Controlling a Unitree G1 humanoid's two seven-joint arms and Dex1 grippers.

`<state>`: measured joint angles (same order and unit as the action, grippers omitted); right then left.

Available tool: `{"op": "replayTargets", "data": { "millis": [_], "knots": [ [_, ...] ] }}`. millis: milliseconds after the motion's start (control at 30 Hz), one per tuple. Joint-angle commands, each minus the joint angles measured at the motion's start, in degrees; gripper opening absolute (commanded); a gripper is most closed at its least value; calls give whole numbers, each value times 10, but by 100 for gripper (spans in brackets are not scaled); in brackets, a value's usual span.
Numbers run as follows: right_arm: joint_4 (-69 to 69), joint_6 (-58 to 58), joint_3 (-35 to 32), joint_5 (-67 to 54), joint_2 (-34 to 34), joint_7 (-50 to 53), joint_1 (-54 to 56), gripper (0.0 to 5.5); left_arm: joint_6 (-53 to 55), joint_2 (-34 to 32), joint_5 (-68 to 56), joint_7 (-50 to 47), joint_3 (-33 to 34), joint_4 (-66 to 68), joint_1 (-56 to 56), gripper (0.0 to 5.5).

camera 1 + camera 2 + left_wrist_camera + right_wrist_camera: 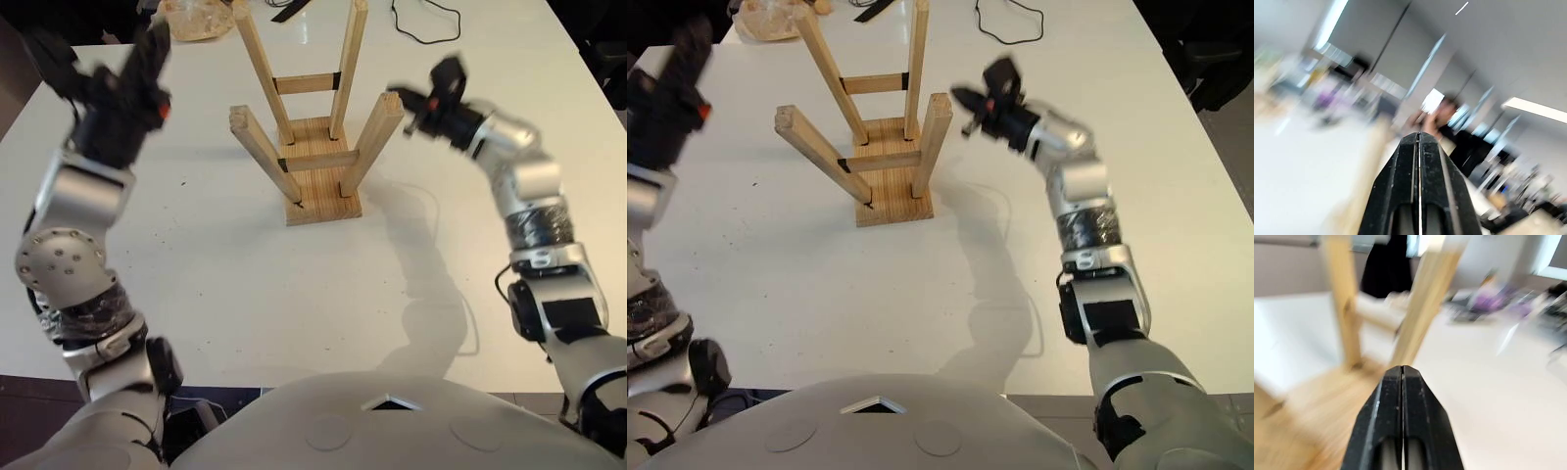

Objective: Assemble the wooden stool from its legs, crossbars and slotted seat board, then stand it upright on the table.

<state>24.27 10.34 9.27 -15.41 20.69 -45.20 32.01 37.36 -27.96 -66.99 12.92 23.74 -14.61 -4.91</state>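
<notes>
White worktop (196,274), stool (318,160) upside down, seat (323,204) flat, legs (375,142) up. From the head: right pincer (962,97) near a leg top, left pincer (157,39) raised, probably well apart. From the wrists: both pressed closed, empty.

Stool (318,166) sits seat-down on table (245,294), cable (423,27) behind it.

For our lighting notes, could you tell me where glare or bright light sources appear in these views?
Left eye view: the white table shows a pale sheen behind the upturned stool. Left wrist view: ceiling light strips glow brightly beyond the left arm's shut fingers. Right wrist view: the seat board shows no glare.
</notes>
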Motion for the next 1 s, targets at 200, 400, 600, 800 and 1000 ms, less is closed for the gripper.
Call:
{"op": "replayTargets", "data": {
  "millis": [200, 400, 600, 800, 1000],
  "knots": [
    [-48, -38, 1, -4, -18, -76, -13, 0, -28, -17, 161, 218, -121, 6, 256, 2],
    [-53, -25, 45, 1, -25, -165, -7, 0, -38, 10, 290, 208, -244, 55, 204, 2],
    [-185, 41, 101, -27, -14, -220, -88, 0, -75, 59, 362, 155, -253, 163, 139, 2],
    [-237, 69, 118, 3, -57, -106, -150, 0, -100, 61, 391, 150, -237, 203, 128, 2],
    [-323, 110, 89, -34, -67, -44, -204, 0, -115, 63, 400, 132, -208, 226, 111, 2]
  ]
}}
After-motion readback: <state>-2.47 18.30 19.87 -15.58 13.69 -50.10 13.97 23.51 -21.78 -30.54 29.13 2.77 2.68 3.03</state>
